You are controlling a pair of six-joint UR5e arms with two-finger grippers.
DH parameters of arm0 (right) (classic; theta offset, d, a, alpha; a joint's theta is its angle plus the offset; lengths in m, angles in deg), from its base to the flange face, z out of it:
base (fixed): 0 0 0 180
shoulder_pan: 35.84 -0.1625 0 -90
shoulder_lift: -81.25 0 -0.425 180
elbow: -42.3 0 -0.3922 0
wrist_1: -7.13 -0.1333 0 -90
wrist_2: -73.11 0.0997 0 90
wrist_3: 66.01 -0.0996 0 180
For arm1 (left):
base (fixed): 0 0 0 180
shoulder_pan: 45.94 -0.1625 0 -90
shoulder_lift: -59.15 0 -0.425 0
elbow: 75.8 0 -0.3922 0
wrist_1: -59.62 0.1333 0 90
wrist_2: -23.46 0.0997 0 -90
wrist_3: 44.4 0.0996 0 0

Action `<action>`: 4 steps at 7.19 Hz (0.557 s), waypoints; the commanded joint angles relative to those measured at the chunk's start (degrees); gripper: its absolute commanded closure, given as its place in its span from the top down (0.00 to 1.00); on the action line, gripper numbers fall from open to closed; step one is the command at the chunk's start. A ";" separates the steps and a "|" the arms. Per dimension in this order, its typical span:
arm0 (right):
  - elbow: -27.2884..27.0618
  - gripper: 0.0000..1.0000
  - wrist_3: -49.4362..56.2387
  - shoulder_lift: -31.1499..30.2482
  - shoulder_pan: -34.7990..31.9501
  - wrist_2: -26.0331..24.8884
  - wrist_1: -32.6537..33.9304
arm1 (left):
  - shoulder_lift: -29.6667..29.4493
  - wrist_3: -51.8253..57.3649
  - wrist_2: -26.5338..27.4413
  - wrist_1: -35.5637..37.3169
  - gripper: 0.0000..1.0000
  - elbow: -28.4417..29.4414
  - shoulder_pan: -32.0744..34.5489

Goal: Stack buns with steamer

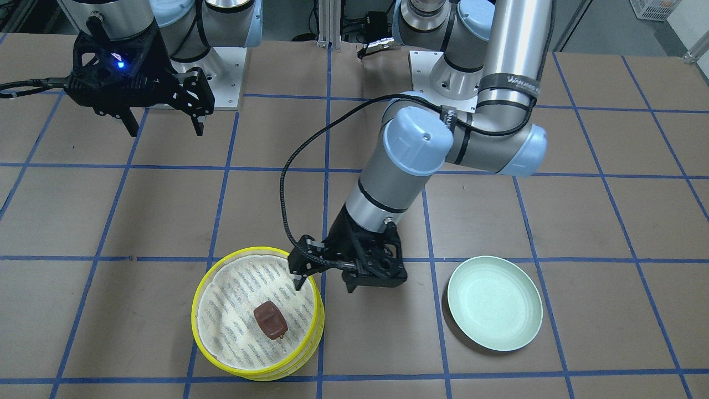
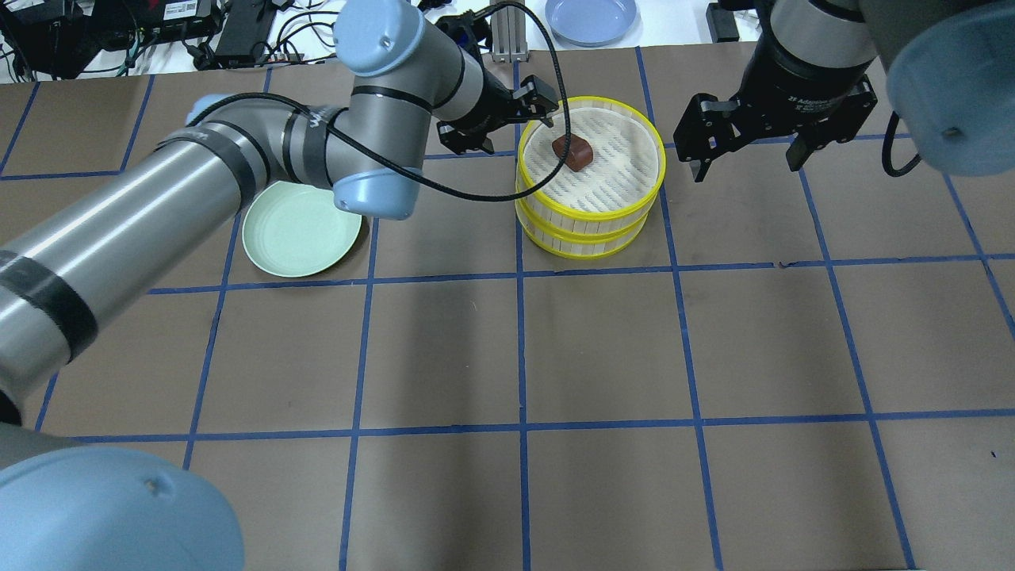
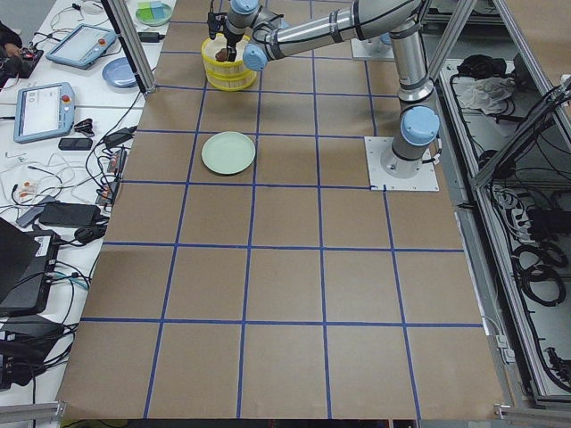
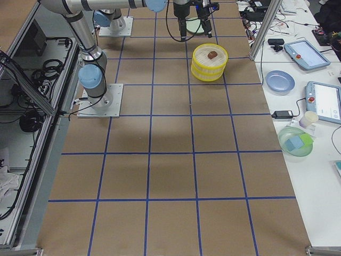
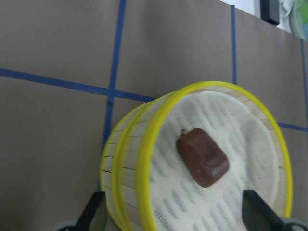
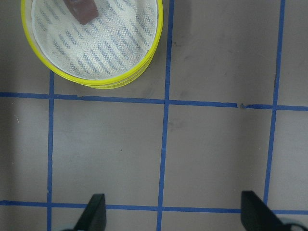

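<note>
Two yellow-rimmed steamer trays [image 1: 195,317] stand stacked one on the other; the stack also shows in the overhead view [image 2: 593,212] and the left wrist view [image 5: 144,163]. The glossy dark reddish-brown bun [image 1: 270,320] lies on the top tray's liner, also seen from overhead [image 2: 572,151] and in the left wrist view [image 5: 202,156]. The cream-white bun is not in view. My left gripper [image 1: 324,284] is open and empty, just above the stack's rim on the plate side. My right gripper [image 1: 166,130] is open and empty, held high and well away from the stack.
An empty pale green plate [image 1: 494,303] lies on the table beside the stack, under my left arm in the overhead view [image 2: 301,230]. A blue plate [image 2: 591,16] sits beyond the table's far edge. The brown table has a blue tape grid.
</note>
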 commanded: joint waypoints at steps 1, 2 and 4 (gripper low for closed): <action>0.00 1.00 0.00 -0.16 0.03 -0.10 -0.07 | 5.88 13.68 6.41 -14.05 1.00 0.59 -6.80; 0.00 1.00 -0.09 -0.16 0.03 -0.10 -0.07 | 9.47 17.57 12.70 -21.60 1.00 1.20 -8.40; 0.00 1.00 -0.09 -0.16 0.03 -0.10 -0.07 | 15.46 18.05 19.52 -31.13 1.00 1.64 -9.29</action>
